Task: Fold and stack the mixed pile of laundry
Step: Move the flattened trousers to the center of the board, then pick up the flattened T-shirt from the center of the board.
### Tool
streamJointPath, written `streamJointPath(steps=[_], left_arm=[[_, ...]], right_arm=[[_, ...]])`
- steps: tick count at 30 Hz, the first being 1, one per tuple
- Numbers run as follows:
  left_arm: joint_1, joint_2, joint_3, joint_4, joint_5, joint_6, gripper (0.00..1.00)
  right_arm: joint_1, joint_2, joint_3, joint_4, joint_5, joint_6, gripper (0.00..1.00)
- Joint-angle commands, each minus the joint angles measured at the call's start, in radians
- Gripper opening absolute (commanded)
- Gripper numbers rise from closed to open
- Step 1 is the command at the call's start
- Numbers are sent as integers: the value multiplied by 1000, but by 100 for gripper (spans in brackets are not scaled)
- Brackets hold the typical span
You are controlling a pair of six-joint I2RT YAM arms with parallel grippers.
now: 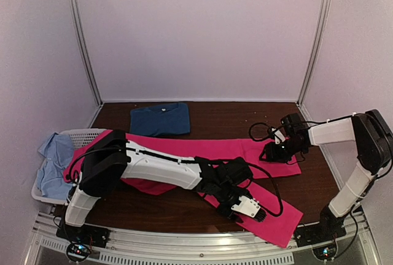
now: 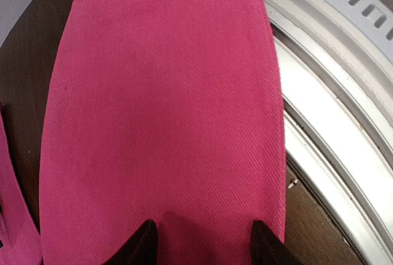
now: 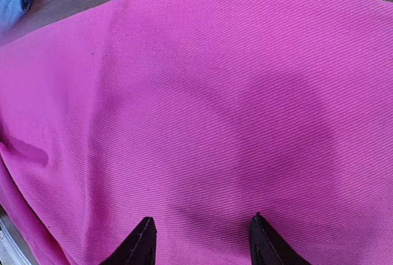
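The magenta-pink garment (image 1: 202, 149) lies spread across the brown table, with two long strips reaching to the right. My left gripper (image 1: 260, 214) hovers low over the near strip (image 2: 166, 93), jaws apart, with flat cloth between the fingertips (image 2: 144, 243) and nothing pinched. My right gripper (image 1: 270, 153) is over the far strip (image 3: 202, 93), also open above smooth cloth. The dark blue T-shirt (image 1: 161, 119) lies folded at the back of the table. The pale light-blue cloth (image 1: 54, 157) hangs in the basket at the left.
The white slotted basket (image 1: 87, 134) stands at the table's left edge, with part of the pink garment draped over it. A metal rail (image 2: 344, 93) runs along the near table edge, right beside the near strip's hem. White walls enclose the table.
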Motion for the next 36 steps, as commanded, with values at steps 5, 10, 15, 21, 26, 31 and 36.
streamJointPath(steps=[5, 10, 15, 21, 26, 31, 36], left_arm=[[-9, -92, -27, -107, -9, -37, 52], [-4, -138, -82, -97, 10, -52, 50], [-6, -97, -87, -86, 13, -55, 48], [-6, -34, -50, -73, 15, -37, 47], [-5, 5, -38, -72, -2, -24, 38], [19, -29, -49, -44, 51, -77, 0], [61, -126, -44, 19, 159, -190, 0]], right_arm=[[22, 48, -38, -84, 1, 8, 52], [25, 46, -41, -77, -4, 7, 52], [25, 45, -46, -74, -4, 5, 52], [26, 39, -47, -74, -4, 3, 52], [27, 24, -49, -79, -14, -1, 52], [26, -132, -80, -32, -10, 0, 55], [24, -424, -105, 34, 24, -36, 66]])
